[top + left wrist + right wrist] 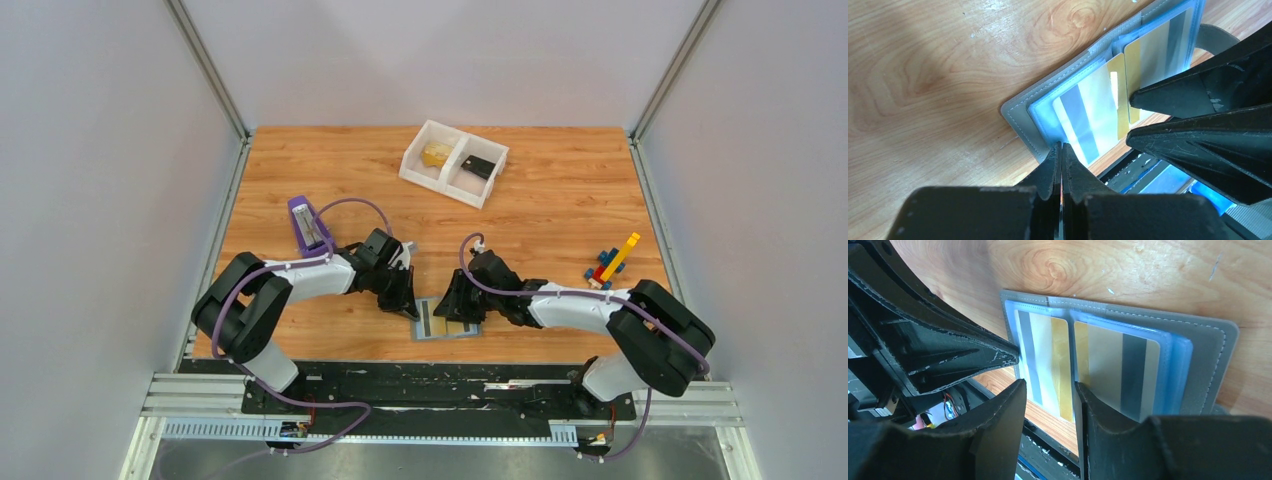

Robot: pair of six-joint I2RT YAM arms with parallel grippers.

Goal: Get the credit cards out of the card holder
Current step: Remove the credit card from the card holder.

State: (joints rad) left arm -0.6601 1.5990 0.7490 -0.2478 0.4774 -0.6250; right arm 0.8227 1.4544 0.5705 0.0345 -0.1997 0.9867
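Observation:
The grey card holder (447, 322) lies open and flat near the table's front edge. It also shows in the left wrist view (1020, 117) and the right wrist view (1208, 355). Its clear sleeves hold gold credit cards (1108, 365) with grey stripes. One card (1083, 115) sticks partly out of its sleeve over the wood. My left gripper (1061, 147) is shut, its tips on the holder's left edge. My right gripper (1048, 395) is open, straddling the protruding card (1045, 360), one finger resting on the other sleeve. A small yellow object (436, 155) lies in the tray.
A white two-compartment tray (440, 188) stands at the back, with a small black piece (480, 167) in its right compartment. A purple object (308, 225) stands behind my left arm. Coloured bricks (610, 265) lie at the right. The table's front edge runs just below the card holder.

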